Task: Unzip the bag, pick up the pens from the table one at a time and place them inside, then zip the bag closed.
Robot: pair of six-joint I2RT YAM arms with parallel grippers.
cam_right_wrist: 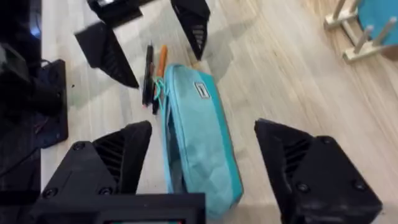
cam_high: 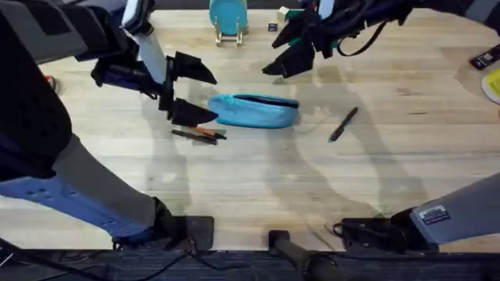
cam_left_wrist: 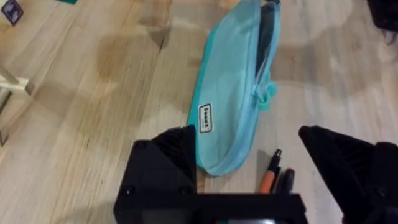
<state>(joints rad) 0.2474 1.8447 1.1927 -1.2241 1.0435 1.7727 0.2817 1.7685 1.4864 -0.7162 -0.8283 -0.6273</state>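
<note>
- Black fingers of the left gripper (cam_left_wrist: pixel 258 180) fill the foreground of the left wrist view, spread wide apart and holding nothing; between them sit the rounded end of the bag (cam_left_wrist: pixel 233 106) and the tips of two pens
- Over on the right wrist view, same story: the right gripper (cam_right_wrist: pixel 202 171) has its fingers set well apart and empty, hovering over the other end of the bag (cam_right_wrist: pixel 196 140)
- From overhead, the bag (cam_high: pixel 255 111) lies flat near the middle of the table (cam_high: pixel 258 187), long side running across, with a dark strip along its upper edge; that reads as the zipper already drawn open, so I judge step one done
- Pens next: an orange pen (cam_high: pixel 209 131) and a dark pen (cam_high: pixel 191 136) lie side by side on the wood just beside the bag's left end, under the left gripper (cam_high: pixel 181 90)
- A black pen (cam_high: pixel 343 124) rests alone, tilted, well to the right of the bag, clear of everything
- Whether any pen is already inside, I cannot tell; the interior is too dark
- Right gripper (cam_high: pixel 291 61) hangs above and behind the bag, near the teal stand (cam_high: pixel 228 17) at the table's far edge
- My call: early days; opening looks finished, three pens wait on the table, and closing the zip is all to come
</note>
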